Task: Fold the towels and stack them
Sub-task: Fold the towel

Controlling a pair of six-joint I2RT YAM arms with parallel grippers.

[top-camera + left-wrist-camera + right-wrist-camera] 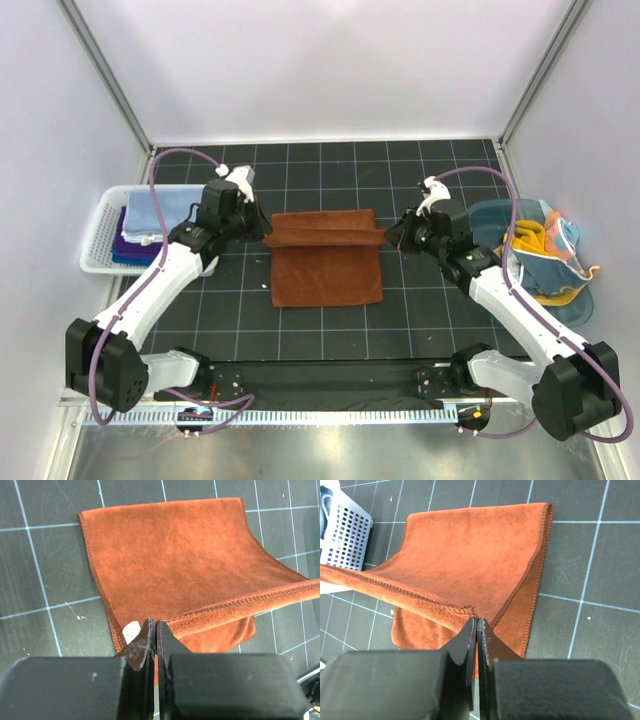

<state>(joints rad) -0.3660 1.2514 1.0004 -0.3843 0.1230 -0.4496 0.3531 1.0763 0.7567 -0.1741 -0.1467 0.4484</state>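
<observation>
A rust brown towel (327, 265) lies on the black grid mat in the middle of the table, its near part flat. Its far edge is raised off the mat and stretched between both grippers. My left gripper (262, 232) is shut on the far left corner, and in the left wrist view the fingers (155, 625) pinch the hem of the brown towel (175, 550). On the other side my right gripper (392, 238) is shut on the far right corner. The right wrist view shows those fingers (477, 622) closed on the hem above the lower layer of the towel (470, 555).
A white slatted basket (100, 235) at the left holds folded light blue and purple towels (150, 212); its corner (345, 535) shows in the right wrist view. A teal round tub (500, 215) at the right holds crumpled yellow and blue towels (550, 255).
</observation>
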